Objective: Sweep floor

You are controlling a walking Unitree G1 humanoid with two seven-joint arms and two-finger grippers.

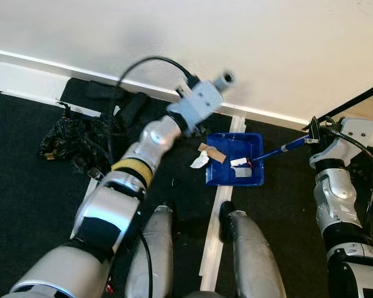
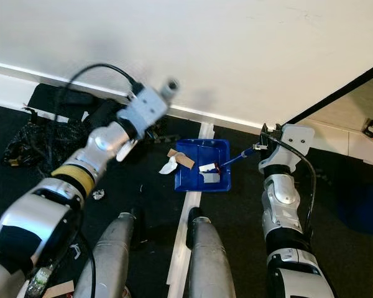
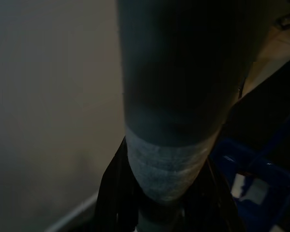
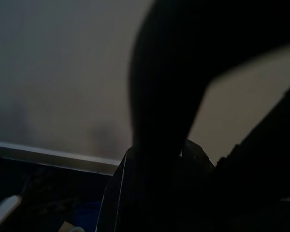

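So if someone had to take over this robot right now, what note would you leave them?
Right gripper: shut on the thin blue handle of the blue plastic dustpan, which sits on the dark floor by the white wall.
Left gripper: shut on a grey pole, presumably the broom.
Done: white paper scraps lie in the pan.
Left: a tan cardboard piece and white scrap sit at its left edge; a small scrap lies further left.

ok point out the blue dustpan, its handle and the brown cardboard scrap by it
blue dustpan (image 1: 251, 144), left eye view, on its bare inner floor near the back wall
dustpan handle (image 1: 285, 149), left eye view, on the middle of the blue shaft
brown cardboard scrap (image 1: 214, 154), left eye view, on its middle, at the pan's left edge
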